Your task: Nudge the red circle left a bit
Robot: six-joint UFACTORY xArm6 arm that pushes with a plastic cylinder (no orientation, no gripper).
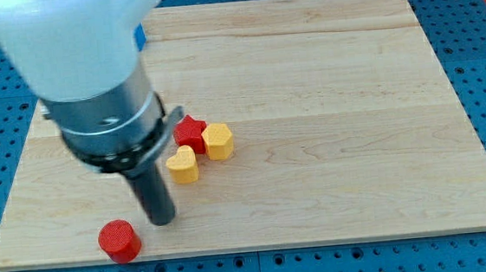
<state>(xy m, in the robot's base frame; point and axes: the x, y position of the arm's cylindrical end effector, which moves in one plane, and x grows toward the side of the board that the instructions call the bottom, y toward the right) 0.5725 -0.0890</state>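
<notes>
The red circle [119, 240] lies near the board's bottom edge at the view's lower left. My tip [163, 220] rests on the board just to the right of the red circle and slightly above it, with a small gap between them. A red star [190, 131], a yellow hexagon [217, 141] and a yellow heart [183, 165] sit clustered together above and to the right of the tip.
The wooden board [326, 86] lies on a blue pegboard surface. The arm's white and grey body [90, 70] covers the board's upper left. A bit of a blue block [140, 36] shows beside the arm, mostly hidden.
</notes>
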